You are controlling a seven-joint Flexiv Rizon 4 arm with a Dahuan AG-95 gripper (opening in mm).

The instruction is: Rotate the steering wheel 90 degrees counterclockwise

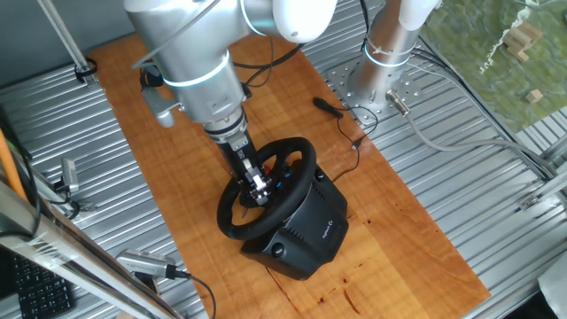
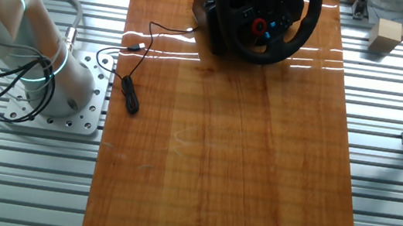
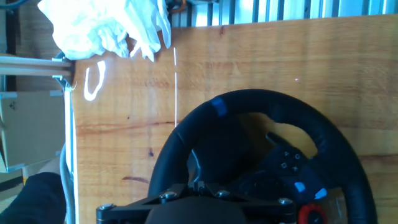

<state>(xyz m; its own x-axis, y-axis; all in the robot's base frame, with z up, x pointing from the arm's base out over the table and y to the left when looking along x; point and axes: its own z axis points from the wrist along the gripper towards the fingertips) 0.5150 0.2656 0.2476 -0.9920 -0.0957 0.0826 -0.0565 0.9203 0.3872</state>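
Ribbed aluminium decking surrounds a long varnished wooden board (image 1: 390,204), and on it sits the black round steering wheel (image 1: 266,189) on its boxy black base, tilted up toward the arm. One fixed view shows the silver arm reaching down so that the slim two-finger gripper (image 1: 257,188) sits inside the rim, near the hub and spokes; whether the fingers are parted or pinched on a spoke I cannot tell, since they are small and dark against the wheel. To do this step well, I judge the gripper should bear firmly on a spoke or the rim and sweep an arc centred on the hub, so the wheel turns without the base sliding on the smooth wood; pushing straight sideways could shove the whole unit. The hand view adds a blue centre marker on the rim, sitting off toward the upper left, a handy gauge for the quarter turn, plus crumpled white plastic (image 3: 112,28) at the board's edge. The other fixed view alone shows the arm's bolted base plate (image 2: 61,110), a loose black cable (image 2: 133,73) and a pale wooden block (image 2: 387,36), but not the gripper.
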